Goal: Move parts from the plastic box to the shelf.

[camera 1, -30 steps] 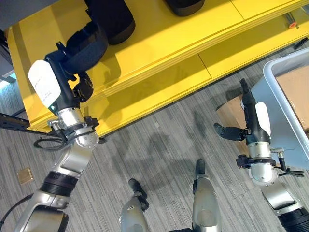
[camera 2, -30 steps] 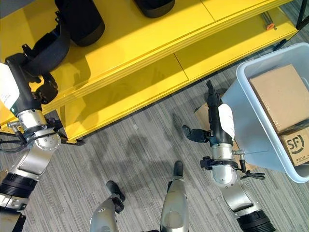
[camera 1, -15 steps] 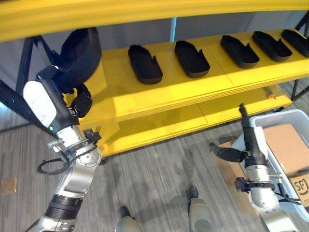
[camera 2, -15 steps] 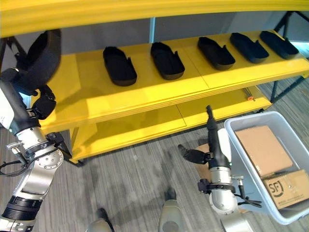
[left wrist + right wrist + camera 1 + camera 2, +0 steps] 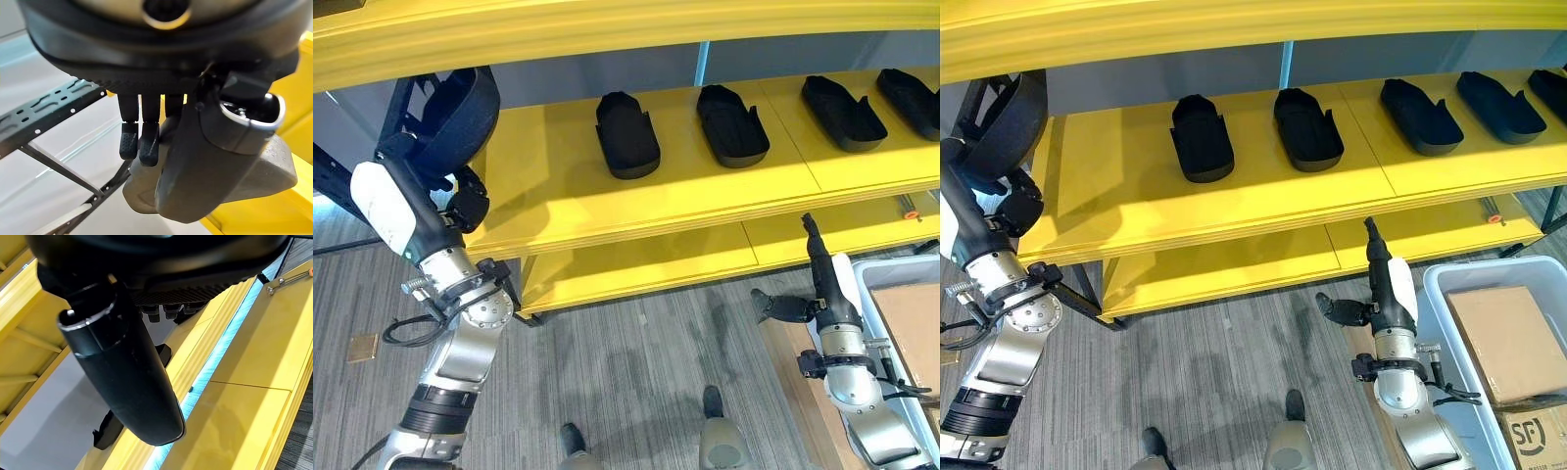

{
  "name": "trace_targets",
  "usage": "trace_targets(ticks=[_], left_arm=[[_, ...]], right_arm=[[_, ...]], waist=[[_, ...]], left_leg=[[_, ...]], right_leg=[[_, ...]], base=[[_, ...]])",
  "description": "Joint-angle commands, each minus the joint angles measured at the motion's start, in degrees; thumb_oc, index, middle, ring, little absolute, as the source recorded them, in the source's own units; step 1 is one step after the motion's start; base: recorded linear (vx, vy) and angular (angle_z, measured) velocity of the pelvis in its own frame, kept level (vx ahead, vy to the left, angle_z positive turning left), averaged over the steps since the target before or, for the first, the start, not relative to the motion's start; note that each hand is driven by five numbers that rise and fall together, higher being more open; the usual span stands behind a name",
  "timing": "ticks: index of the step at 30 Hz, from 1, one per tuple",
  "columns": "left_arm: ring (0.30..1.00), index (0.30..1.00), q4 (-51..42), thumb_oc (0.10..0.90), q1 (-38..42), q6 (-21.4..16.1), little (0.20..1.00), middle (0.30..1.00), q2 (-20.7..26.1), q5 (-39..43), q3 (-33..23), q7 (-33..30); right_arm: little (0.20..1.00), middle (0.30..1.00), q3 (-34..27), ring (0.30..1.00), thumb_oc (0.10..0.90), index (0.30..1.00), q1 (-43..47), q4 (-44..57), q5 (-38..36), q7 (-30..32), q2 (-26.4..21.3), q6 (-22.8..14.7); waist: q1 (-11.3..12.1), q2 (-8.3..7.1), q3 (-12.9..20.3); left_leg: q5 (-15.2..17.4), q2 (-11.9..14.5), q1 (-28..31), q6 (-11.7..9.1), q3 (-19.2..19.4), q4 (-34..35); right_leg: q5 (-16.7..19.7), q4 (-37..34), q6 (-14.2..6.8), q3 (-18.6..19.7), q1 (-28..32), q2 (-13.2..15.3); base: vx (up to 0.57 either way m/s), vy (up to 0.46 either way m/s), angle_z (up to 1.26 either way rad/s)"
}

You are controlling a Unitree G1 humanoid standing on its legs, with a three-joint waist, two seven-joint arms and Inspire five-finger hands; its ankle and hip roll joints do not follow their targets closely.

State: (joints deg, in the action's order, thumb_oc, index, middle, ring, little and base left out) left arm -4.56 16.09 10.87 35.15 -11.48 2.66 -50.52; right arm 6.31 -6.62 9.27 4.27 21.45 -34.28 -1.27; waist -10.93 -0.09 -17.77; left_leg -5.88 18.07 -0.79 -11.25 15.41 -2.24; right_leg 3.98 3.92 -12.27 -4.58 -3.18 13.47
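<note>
My left hand (image 5: 462, 210) is up at the left end of the yellow shelf (image 5: 705, 191), its fingers (image 5: 140, 143) curled round a black shoe-shaped part (image 5: 460, 110) that stands above the middle board's left edge. Several more black parts (image 5: 626, 133) lie in a row on that board. My right hand (image 5: 1383, 284) is raised in front of the lower board, fingers straight and thumb spread, holding nothing. The pale plastic box (image 5: 1435, 294) stands on the floor just right of it, with cardboard boxes (image 5: 1508, 338) inside.
An orange-handled tool (image 5: 1494, 208) lies on the lower board at the right. A black metal shelf frame (image 5: 342, 186) runs behind my left hand. Grey carpet lies in front of the shelf.
The camera has tilted up from the floor to the shelf, then shifted sideways. My left hand keeps hold of the black part; the right hand stays open.
</note>
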Motion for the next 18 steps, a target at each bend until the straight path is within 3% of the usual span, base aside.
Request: trace_targets(ticks=[1, 6, 9, 11, 12, 14, 16, 17, 18], left_arm=[[0.3, 0.3, -4.5, 0.4, 6.0, -6.3, 0.3, 0.3, 7.1, -5.8, -0.8, -1.0], [0.3, 0.3, -5.3, 0.4, 4.5, -5.0, 0.3, 0.3, 7.6, -5.0, -0.3, -0.4], [0.3, 0.3, -5.2, 0.4, 3.8, -4.4, 0.3, 0.3, 7.8, -3.9, 0.3, -0.1], [0.3, 0.3, -4.9, 0.4, 5.7, -3.5, 0.3, 0.3, 7.8, -2.6, 3.0, -0.2], [0.3, 0.3, -4.8, 0.4, 5.8, -3.5, 0.3, 0.3, 7.8, -2.6, 3.2, -0.2], [0.3, 0.3, -4.7, 0.4, 6.1, -2.7, 0.3, 0.3, 7.8, -2.8, 4.4, -0.7], [0.3, 0.3, -4.8, 0.4, 4.5, -3.3, 0.3, 0.3, 7.5, -3.4, 4.0, -0.5], [0.3, 0.3, -4.9, 0.4, 3.4, -4.1, 0.3, 0.3, 7.1, -3.7, 3.6, -0.2], [0.3, 0.3, -5.2, 0.4, 1.0, -5.9, 0.3, 0.3, 6.8, -4.1, 1.9, 0.8]], right_arm=[[1.0, 1.0, -1.9, 1.0, 0.9, 1.0, 1.5, 6.0, 0.6, 0.3, -1.5, -5.1], [1.0, 1.0, -0.9, 1.0, 0.9, 1.0, 0.9, 5.8, 0.8, -2.8, -2.8, -6.6], [1.0, 1.0, -1.4, 1.0, 0.9, 1.0, -0.5, 6.5, -0.4, -4.5, -4.0, -7.2], [1.0, 1.0, -1.6, 1.0, 0.9, 1.0, -2.5, 6.9, -0.7, -4.0, -4.8, -8.0], [1.0, 1.0, -1.7, 1.0, 0.9, 1.0, -2.5, 6.8, -0.7, -3.9, -4.7, -8.1], [1.0, 1.0, -0.3, 1.0, 0.9, 1.0, -2.5, 5.2, -0.4, -2.8, -5.0, -9.8], [1.0, 1.0, 0.1, 1.0, 0.9, 1.0, -2.9, 4.9, -1.1, -2.3, -5.6, -10.8], [1.0, 1.0, 0.0, 1.0, 0.9, 1.0, -3.3, 5.1, -1.4, -2.0, -5.8, -11.0], [1.0, 1.0, 0.4, 1.0, 0.9, 1.0, -3.4, 5.1, -1.2, -1.9, -5.8, -11.5]], waist=[[-0.8, -2.21, 5.8], [-1.1, -1.89, 6.6], [-2.0, -1.76, 7.1], [-3.1, -1.53, 6.7], [-3.3, -1.59, 6.6], [-2.7, -1.47, 5.9], [-1.5, -1.15, 5.6], [-0.9, -1.07, 5.5], [0.1, -0.99, 5.5]], left_leg=[[6.9, 3.3, 1.7, 1.7, 3.9, -6.5], [6.3, 5.5, 2.8, 1.6, 4.3, -6.6], [3.9, 7.4, 2.8, 1.4, 8.2, -8.1], [-2.8, 9.9, -0.2, -0.2, 12.2, -10.6], [-2.6, 9.8, -0.2, -0.3, 11.8, -10.7], [-4.0, 7.2, -2.9, 0.3, 10.5, -8.9], [-6.9, 5.3, -5.1, 0.5, 8.3, -5.1], [-8.3, 4.8, -6.0, 0.5, 6.5, -3.2], [-7.3, 3.4, -5.8, 0.9, 3.1, -0.4]], right_leg=[[-9.8, 8.7, 0.3, 0.8, -2.2, -1.1], [-12.5, 12.3, 2.1, 0.2, -2.7, -3.2], [-13.5, 13.5, 3.7, -2.4, -2.3, -4.5], [-14.1, 12.2, 5.3, -5.3, -0.3, -6.8], [-14.3, 12.2, 5.2, -5.7, 0.1, -6.7], [-14.1, 11.3, 5.4, -5.6, 1.1, -7.5], [-13.4, 9.5, 5.9, -5.6, 2.1, -8.2], [-13.2, 8.9, 6.0, -5.5, 2.6, -8.3], [-14.2, 9.6, 5.7, -4.7, 3.2, -7.7]], base=[[0.13, -0.266, 0.01], [0.09, -0.197, 0.02], [0.08, -0.182, 0.15], [0.09, -0.166, 0.68], [0.11, -0.106, 1.34], [0.11, 0.007, 1.17], [0.13, 0.074, 0.16], [0.23, 0.188, -0.08], [0.23, 0.209, -0.34]])
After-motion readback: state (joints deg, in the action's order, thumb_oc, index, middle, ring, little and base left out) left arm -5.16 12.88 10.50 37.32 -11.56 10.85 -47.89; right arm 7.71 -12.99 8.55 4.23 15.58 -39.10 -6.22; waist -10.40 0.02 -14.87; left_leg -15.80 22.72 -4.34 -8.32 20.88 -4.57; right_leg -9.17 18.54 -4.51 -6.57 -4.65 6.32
